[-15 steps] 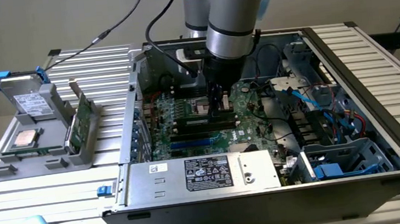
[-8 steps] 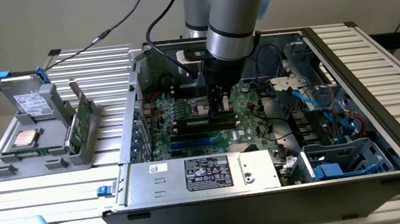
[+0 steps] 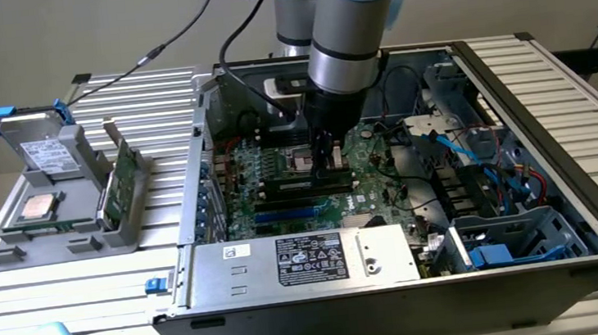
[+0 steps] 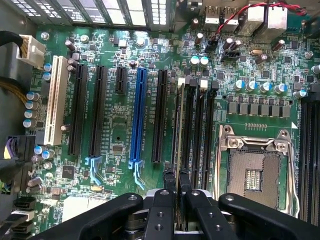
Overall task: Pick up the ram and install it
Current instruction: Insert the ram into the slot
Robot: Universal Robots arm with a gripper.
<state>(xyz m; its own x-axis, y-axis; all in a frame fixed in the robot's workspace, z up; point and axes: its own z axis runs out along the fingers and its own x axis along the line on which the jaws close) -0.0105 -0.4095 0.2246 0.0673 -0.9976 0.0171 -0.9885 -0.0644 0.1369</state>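
Gripper [image 4: 177,176] clenched on the ram [image 4: 176,125], edge-down at the black slots [image 4: 198,130]: best held upright, dead parallel to its slot, pressure even, no twisting.

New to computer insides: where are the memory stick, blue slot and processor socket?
memory stick [image 4: 177,127]: wrist view, middle of its thin edge.
blue slot [image 4: 138,115]: wrist view, middle of its length.
processor socket [image 4: 254,172]: wrist view, its open centre.

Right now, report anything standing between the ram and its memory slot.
Nothing visible does. The gripper holds the ram edge-on in its jaws, just over the black memory slots beside the processor socket; no cable crosses them.
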